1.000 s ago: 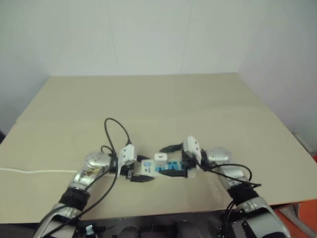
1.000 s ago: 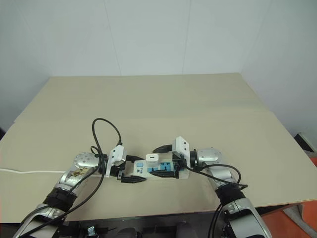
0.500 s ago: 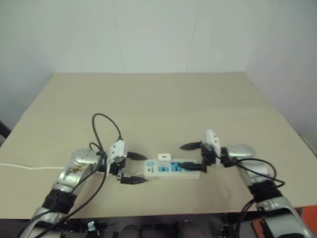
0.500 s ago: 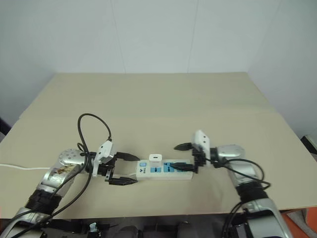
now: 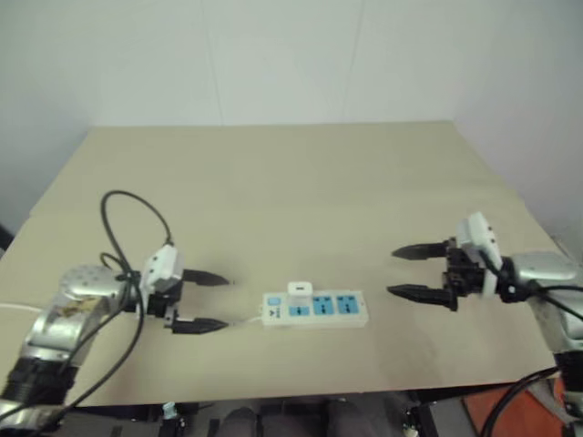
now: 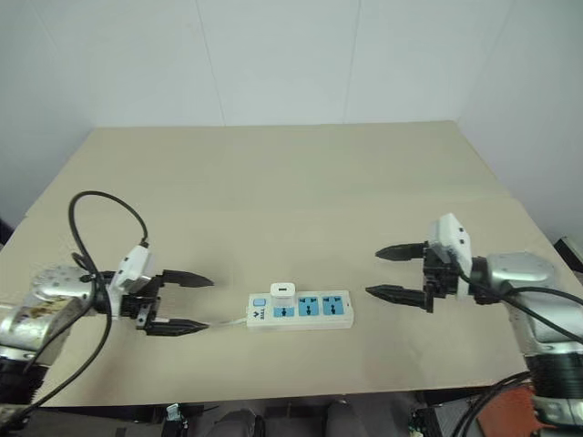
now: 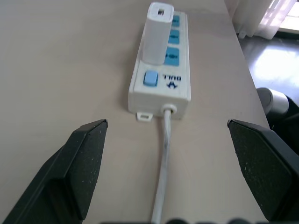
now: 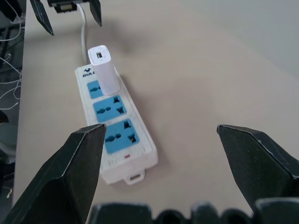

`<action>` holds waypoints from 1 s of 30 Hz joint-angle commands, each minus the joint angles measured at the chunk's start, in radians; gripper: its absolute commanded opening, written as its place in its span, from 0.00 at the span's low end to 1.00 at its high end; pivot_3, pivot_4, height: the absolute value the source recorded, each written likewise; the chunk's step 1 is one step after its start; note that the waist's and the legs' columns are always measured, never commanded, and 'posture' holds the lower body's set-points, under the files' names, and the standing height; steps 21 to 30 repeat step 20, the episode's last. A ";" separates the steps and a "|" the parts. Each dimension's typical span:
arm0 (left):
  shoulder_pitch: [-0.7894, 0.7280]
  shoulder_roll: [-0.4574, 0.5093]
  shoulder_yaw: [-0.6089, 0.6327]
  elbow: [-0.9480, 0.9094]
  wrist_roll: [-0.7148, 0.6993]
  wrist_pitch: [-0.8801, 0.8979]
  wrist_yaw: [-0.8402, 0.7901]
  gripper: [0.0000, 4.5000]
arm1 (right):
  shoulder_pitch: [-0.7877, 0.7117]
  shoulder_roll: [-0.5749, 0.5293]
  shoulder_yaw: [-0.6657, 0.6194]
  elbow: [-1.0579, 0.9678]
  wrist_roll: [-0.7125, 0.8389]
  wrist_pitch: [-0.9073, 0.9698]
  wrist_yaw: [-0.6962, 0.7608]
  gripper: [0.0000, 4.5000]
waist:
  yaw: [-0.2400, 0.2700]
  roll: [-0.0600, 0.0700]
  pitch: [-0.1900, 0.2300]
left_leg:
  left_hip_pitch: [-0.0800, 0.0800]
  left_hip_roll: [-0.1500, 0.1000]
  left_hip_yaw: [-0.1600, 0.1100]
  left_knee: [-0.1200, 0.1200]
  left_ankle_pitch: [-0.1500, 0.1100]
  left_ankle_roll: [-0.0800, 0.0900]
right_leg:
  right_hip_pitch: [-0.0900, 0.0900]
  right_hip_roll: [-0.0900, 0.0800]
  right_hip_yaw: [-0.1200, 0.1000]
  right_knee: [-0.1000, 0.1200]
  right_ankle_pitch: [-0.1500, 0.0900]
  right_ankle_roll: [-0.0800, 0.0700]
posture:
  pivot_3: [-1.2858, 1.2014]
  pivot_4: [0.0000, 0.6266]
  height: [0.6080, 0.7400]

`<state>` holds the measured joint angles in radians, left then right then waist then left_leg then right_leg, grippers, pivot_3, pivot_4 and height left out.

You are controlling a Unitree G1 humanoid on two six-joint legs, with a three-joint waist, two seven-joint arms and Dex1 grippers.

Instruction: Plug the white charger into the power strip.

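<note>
The power strip (image 6: pixel 314 309) lies flat near the table's front edge, its thin white cord (image 7: pixel 163 168) leaving its switch end. The white charger (image 6: pixel 282 293) stands upright in the blue socket nearest the switch (image 7: pixel 150 78). My left gripper (image 6: pixel 187 304) hovers open to the left of the strip, apart from it, fingers pointing at its cord end. My right gripper (image 6: pixel 393 270) hovers open to the right of the strip, also apart, pointing back at it. Two blue sockets (image 8: pixel 116 122) beside the charger are bare. Nothing sits between either pair of fingers.
The strip rests on a wide beige table (image 6: pixel 291 191) with white walls behind. A black cable loop (image 6: pixel 96 223) arcs above my left wrist. The table's front edge (image 6: pixel 301 396) runs close below the strip.
Both grippers have drawn away from the power strip, the left one leftward and the right one rightward, each rising a little. The charger stays standing in its socket. The camera view shifted.
</note>
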<state>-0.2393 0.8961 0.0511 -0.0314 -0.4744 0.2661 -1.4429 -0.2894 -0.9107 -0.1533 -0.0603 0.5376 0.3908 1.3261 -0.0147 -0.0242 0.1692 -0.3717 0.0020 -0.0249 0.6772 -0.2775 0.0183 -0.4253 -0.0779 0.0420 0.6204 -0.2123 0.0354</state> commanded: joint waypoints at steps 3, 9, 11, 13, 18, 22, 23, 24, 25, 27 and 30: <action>0.018 0.053 0.079 -0.046 -0.032 0.024 0.009 0.99 | 0.053 -0.063 -0.071 -0.083 0.030 0.037 -0.004 1.00 | -0.001 0.000 0.001 | 0.000 0.000 0.000 0.000 0.000 0.000 | 0.000 0.000 0.000 0.000 0.000 0.000 | 0.52 0.24 1.00; 0.053 0.055 0.097 -0.098 -0.051 0.043 0.033 0.99 | 0.051 -0.049 -0.047 -0.081 0.020 0.026 -0.032 1.00 | -0.001 -0.001 0.002 | 0.000 0.001 0.001 0.000 0.000 0.000 | 0.000 0.000 0.000 0.000 0.000 0.000 | 0.52 0.24 1.00; 0.060 0.059 0.103 -0.104 -0.053 0.045 0.034 0.99 | 0.050 -0.047 -0.036 -0.085 0.016 0.022 -0.032 1.00 | 0.000 -0.001 0.002 | 0.000 0.001 0.001 0.000 0.000 0.000 | 0.000 0.000 0.000 0.000 0.000 0.000 | 0.52 0.24 1.00; 0.062 0.061 0.107 -0.102 -0.053 0.045 0.038 0.99 | 0.049 -0.050 -0.030 -0.087 0.017 0.024 -0.028 1.00 | 0.000 -0.001 0.002 | 0.000 0.001 0.001 0.000 0.000 0.000 | 0.000 0.000 0.000 0.000 0.000 0.000 | 0.52 0.24 1.00; 0.063 0.030 0.083 -0.106 -0.048 0.045 0.063 0.99 | 0.036 -0.050 -0.004 -0.089 0.009 0.028 -0.030 1.00 | 0.000 -0.001 0.002 | 0.000 0.001 0.001 0.000 0.000 0.000 | 0.000 0.000 0.000 0.000 0.000 0.000 | 0.52 0.24 1.00; 0.060 0.019 0.068 -0.114 -0.053 0.049 0.063 0.99 | 0.040 -0.050 -0.004 -0.099 0.010 0.028 -0.034 1.00 | 0.000 -0.001 0.002 | 0.000 0.000 0.001 0.000 0.000 0.000 | 0.000 0.000 0.000 0.000 0.000 0.000 | 0.52 0.24 1.00; 0.060 0.019 0.068 -0.114 -0.053 0.049 0.063 0.99 | 0.040 -0.050 -0.004 -0.099 0.010 0.028 -0.034 1.00 | 0.000 -0.001 0.002 | 0.000 0.000 0.001 0.000 0.000 0.000 | 0.000 0.000 0.000 0.000 0.000 0.000 | 0.52 0.24 1.00; 0.060 0.019 0.068 -0.114 -0.053 0.049 0.063 0.99 | 0.040 -0.050 -0.004 -0.099 0.010 0.028 -0.034 1.00 | 0.000 -0.001 0.002 | 0.000 0.000 0.001 0.000 0.000 0.000 | 0.000 0.000 0.000 0.000 0.000 0.000 | 0.52 0.24 1.00; 0.060 0.019 0.068 -0.114 -0.053 0.049 0.063 0.99 | 0.040 -0.050 -0.004 -0.099 0.010 0.028 -0.034 1.00 | 0.000 -0.001 0.002 | 0.000 0.000 0.001 0.000 0.000 0.000 | 0.000 0.000 0.000 0.000 0.000 0.000 | 0.52 0.24 1.00; 0.060 0.019 0.068 -0.114 -0.053 0.049 0.063 0.99 | 0.040 -0.050 -0.004 -0.099 0.010 0.028 -0.034 1.00 | 0.000 -0.001 0.002 | 0.000 0.000 0.001 0.000 0.000 0.000 | 0.000 0.000 0.000 0.000 0.000 0.000 | 0.52 0.24 1.00; 0.060 0.019 0.068 -0.114 -0.053 0.049 0.063 0.99 | 0.040 -0.050 -0.004 -0.099 0.010 0.028 -0.034 1.00 | 0.000 -0.001 0.002 | 0.000 0.000 0.001 0.000 0.000 0.000 | 0.000 0.000 0.000 0.000 0.000 0.000 | 0.52 0.24 1.00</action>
